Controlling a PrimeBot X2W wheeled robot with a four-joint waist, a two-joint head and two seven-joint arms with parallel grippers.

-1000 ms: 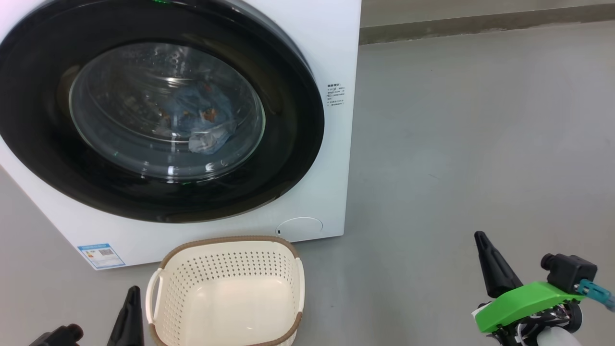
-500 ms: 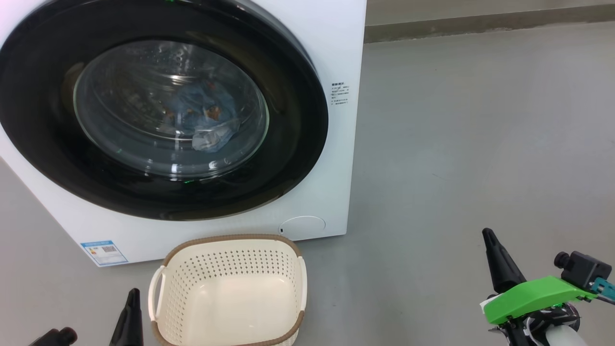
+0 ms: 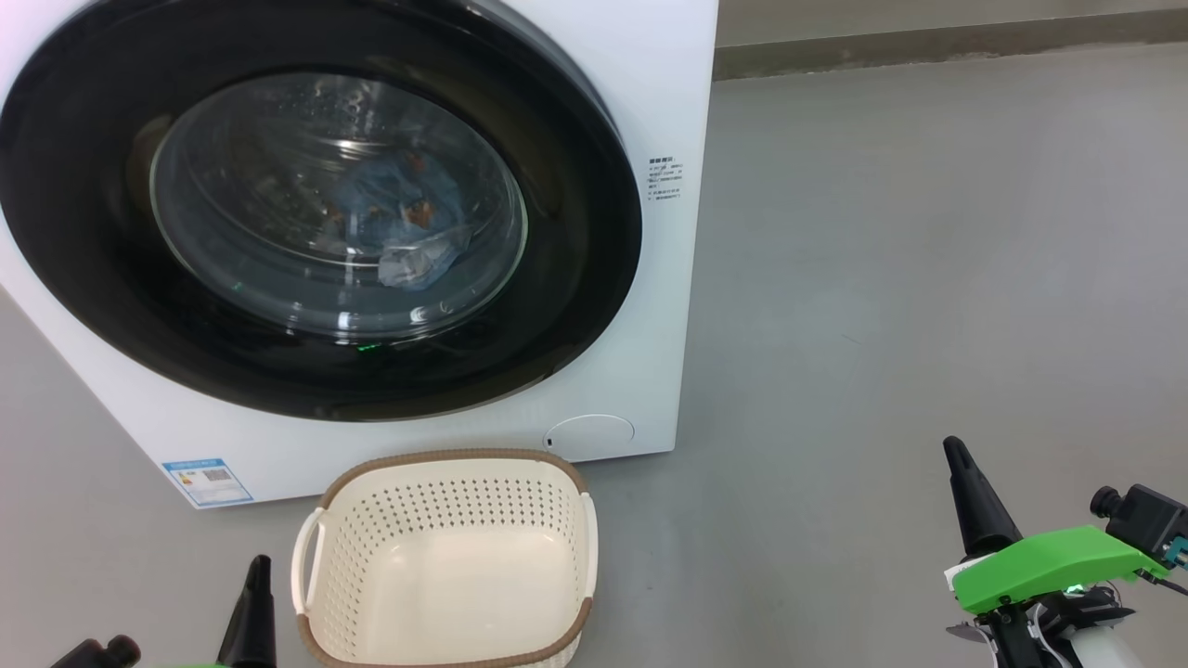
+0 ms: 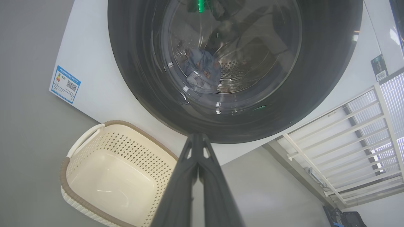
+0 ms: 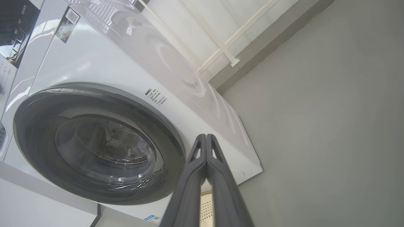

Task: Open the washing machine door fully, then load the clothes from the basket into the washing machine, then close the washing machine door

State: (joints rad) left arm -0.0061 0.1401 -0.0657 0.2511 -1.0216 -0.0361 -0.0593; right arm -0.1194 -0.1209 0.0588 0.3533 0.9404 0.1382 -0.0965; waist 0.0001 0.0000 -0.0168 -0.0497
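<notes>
View shifted slightly | left hand (image 4: 198, 136) pinched closed, empty | right hand (image 5: 206, 136) likewise | washing machine door (image 3: 325, 213) closed

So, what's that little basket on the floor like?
The basket is a small cream plastic tub, rounded rectangular, its walls punched with rows of holes, with a brown woven-look rim and handle slots at the sides. It stands upright and empty on the grey floor, just in front of the washing machine.
</notes>
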